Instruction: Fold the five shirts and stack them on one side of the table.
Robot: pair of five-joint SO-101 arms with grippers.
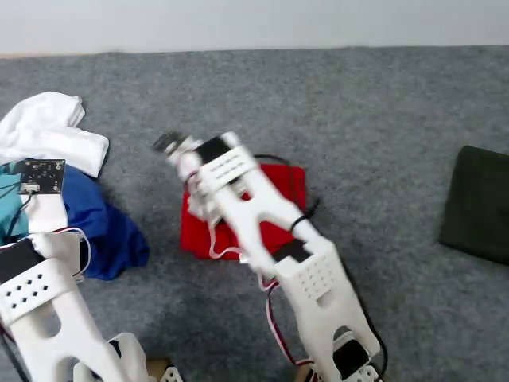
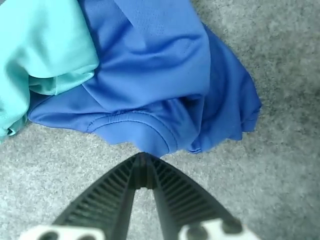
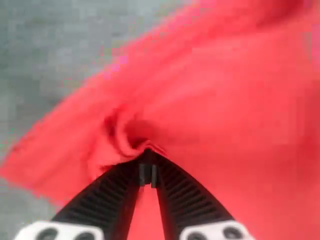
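A red shirt (image 1: 278, 187) lies folded at the table's middle. My right arm (image 1: 238, 191) stretches over it. In the right wrist view my right gripper (image 3: 148, 162) is shut on a pinched fold of the red shirt (image 3: 215, 100). A blue shirt (image 1: 107, 227) lies crumpled at the left beside a teal shirt (image 1: 8, 203), with a white shirt (image 1: 48, 131) behind them. My left gripper (image 2: 145, 161) is shut with nothing in it, its tips just short of the hem of the blue shirt (image 2: 160, 75); the teal shirt (image 2: 40, 45) lies next to that.
A dark green folded shirt (image 1: 477, 203) rests at the right edge of the grey carpeted table (image 1: 358, 103). Cables trail along the right arm. Open carpet stretches behind the red shirt and between it and the green one.
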